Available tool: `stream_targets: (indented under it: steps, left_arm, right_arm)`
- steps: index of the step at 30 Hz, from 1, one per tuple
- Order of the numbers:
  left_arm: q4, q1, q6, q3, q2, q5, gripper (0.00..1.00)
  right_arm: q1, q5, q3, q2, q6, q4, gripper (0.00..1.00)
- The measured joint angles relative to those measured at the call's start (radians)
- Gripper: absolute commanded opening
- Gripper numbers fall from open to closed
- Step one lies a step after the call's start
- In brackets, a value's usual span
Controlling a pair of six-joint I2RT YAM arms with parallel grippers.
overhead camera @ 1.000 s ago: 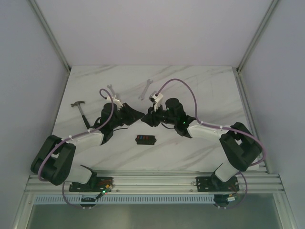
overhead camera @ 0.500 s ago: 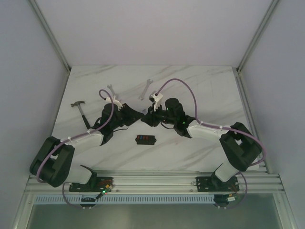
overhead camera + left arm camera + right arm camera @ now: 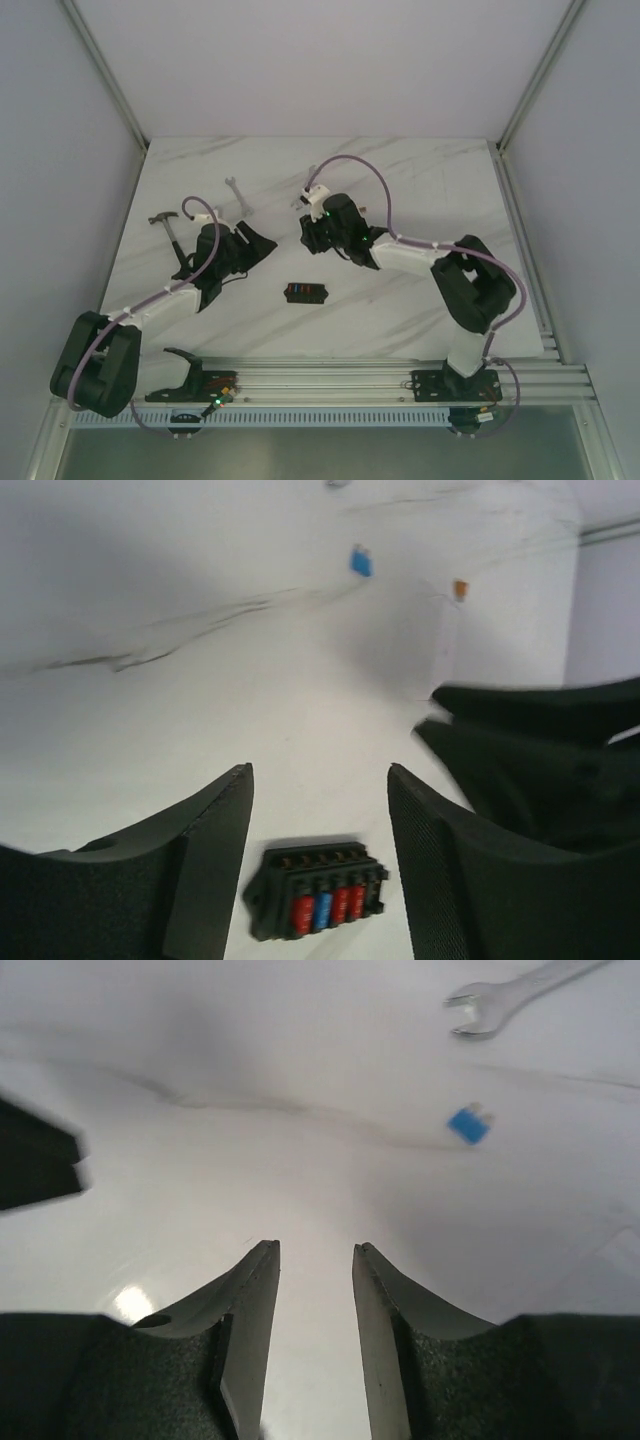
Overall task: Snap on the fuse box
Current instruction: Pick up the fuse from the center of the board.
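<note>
The fuse box (image 3: 307, 292) is a small black box with a row of red fuses and one blue one, lying flat on the white marble table. The left wrist view shows the fuse box (image 3: 318, 888) below and beyond my fingers. My left gripper (image 3: 320, 772) is open and holds nothing; from above, the left gripper (image 3: 262, 243) hovers up and to the left of the box. My right gripper (image 3: 316, 1248) is open with only bare table between its fingers. Seen from above, the right gripper (image 3: 311, 238) hangs just behind the box.
A hammer (image 3: 168, 225) lies at the left and a wrench (image 3: 238, 193) behind the left arm. A second wrench (image 3: 510, 995) and a loose blue fuse (image 3: 468, 1124) lie ahead of the right gripper. An orange fuse (image 3: 460, 588) lies farther off.
The two grippers, which met tip to tip above the table's middle, have drawn apart. The left arm pulled back to the left and the right swung left. Both jaws have opened.
</note>
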Motion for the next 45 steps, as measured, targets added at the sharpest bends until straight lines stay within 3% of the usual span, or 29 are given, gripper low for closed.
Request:
stream_targets:
  steps: [6, 13, 24, 45]
  left_arm:
    - [-0.045, 0.027, 0.020, -0.033, -0.004, -0.007, 0.83]
    - [-0.066, 0.051, 0.039, -0.042, -0.017, -0.009, 0.99]
    - [-0.079, 0.066, 0.046, -0.042, -0.021, -0.011, 1.00]
    - [-0.104, 0.071, 0.046, -0.043, -0.021, -0.011, 1.00]
  right_arm:
    - [-0.035, 0.159, 0.231, 0.187, 0.021, -0.097, 0.46]
    - [-0.032, 0.332, 0.310, 0.292, 0.145, -0.126, 0.49]
    - [-0.005, 0.526, 0.450, 0.436, 0.237, -0.159, 0.45]
    - [0.014, 0.634, 0.528, 0.496, 0.262, -0.222, 0.39]
